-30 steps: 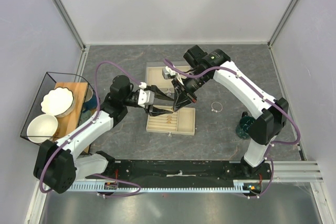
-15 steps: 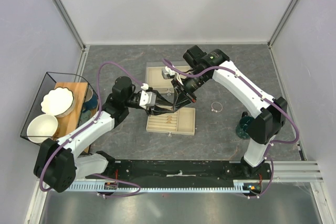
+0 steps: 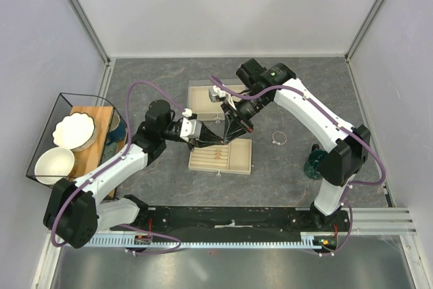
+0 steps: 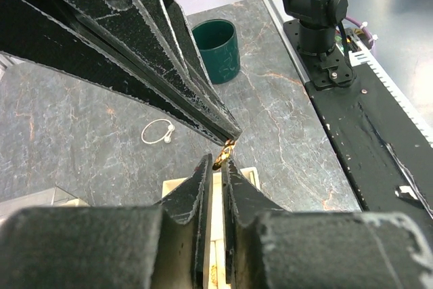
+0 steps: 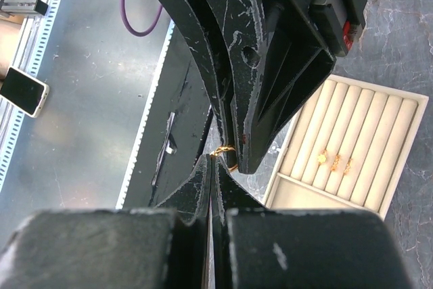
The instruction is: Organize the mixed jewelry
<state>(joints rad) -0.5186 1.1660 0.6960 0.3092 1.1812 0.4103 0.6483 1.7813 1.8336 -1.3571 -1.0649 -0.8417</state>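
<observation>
Currently my right gripper is clenched on a small gold ring above the beige slotted tray. My left gripper flanks it, jaws nearly together; I cannot tell whether they grip.

Overhead view, close wrist views sharing ring

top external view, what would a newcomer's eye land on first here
The left gripper and right gripper meet tip to tip above the beige slotted tray box mid-table, a small gold ring at their tips. A thin silver wire hoop lies on the grey tabletop to the box's right.
</observation>
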